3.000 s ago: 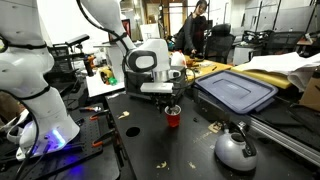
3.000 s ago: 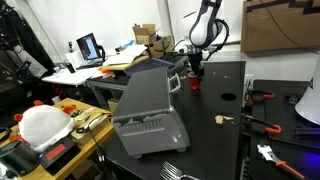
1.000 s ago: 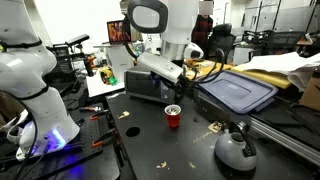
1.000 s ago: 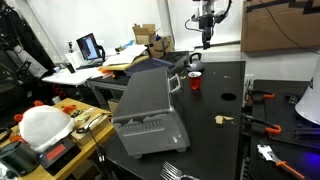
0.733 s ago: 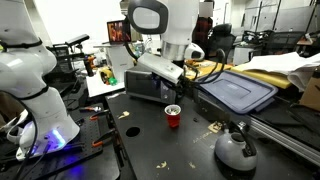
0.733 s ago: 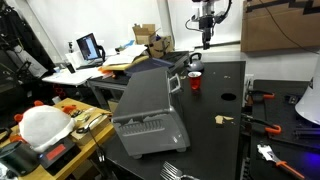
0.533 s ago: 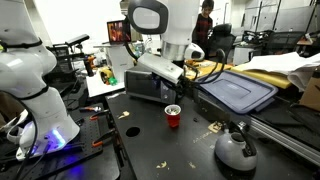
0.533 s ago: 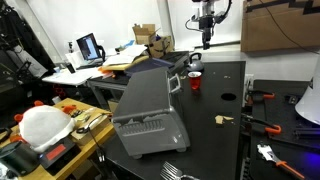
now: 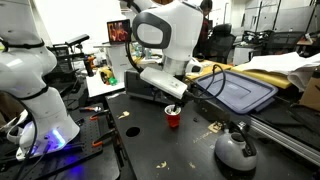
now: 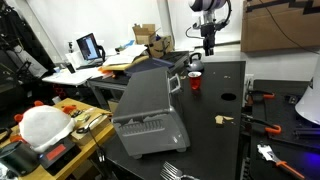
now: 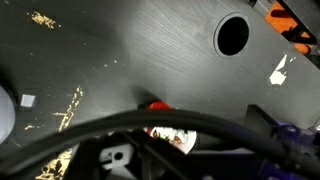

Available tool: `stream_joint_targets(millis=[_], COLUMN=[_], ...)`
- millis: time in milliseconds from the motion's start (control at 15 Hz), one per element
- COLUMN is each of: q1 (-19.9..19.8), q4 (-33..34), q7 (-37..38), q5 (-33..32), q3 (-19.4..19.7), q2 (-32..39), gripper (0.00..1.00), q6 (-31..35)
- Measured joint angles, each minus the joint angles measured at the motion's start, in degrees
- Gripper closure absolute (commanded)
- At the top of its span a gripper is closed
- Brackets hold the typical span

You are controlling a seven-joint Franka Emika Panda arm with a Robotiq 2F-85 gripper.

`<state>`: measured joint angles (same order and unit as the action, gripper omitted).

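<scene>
A small red cup [image 9: 173,117] stands upright on the black table [image 9: 150,140], with pale contents inside. In both exterior views my gripper [image 9: 176,95] hangs just above it, jaws open and empty, not touching it. From the other side the gripper [image 10: 209,46] points down a little beyond the cup [image 10: 195,81]. In the wrist view the cup [image 11: 165,128] sits low in the middle, half hidden behind a black cable [image 11: 120,125] that crosses the picture; the fingertips themselves do not show clearly there.
A grey-blue lidded bin [image 9: 237,90] lies well away from the cup; it shows small at the back from the other side. A grey kettle-like object [image 9: 236,150] sits near the table's front. The table has a round hole [image 11: 232,35]. A white robot [image 9: 30,80] stands nearby. Tools [image 10: 265,100] lie at the table's side.
The arm has moved up, bringing the gripper higher over the red cup. The cup has not moved. The jaws have opened wider.
</scene>
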<state>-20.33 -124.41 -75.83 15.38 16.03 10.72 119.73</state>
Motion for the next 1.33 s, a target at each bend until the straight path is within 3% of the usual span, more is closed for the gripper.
stream_joint_targets(millis=[600,933,1333], q1=[-4.91,-8.09,-9.02], q4=[1.38,4.58,7.59], q7=[-9.00,-12.96,-13.92], q5=[3.66,8.96,10.71], q3=[-1.00,-3.67,-5.37], q2=[8.44,12.88,15.92], gripper=[0.00,0.00,0.00], q6=[4.78,2.00,-2.53])
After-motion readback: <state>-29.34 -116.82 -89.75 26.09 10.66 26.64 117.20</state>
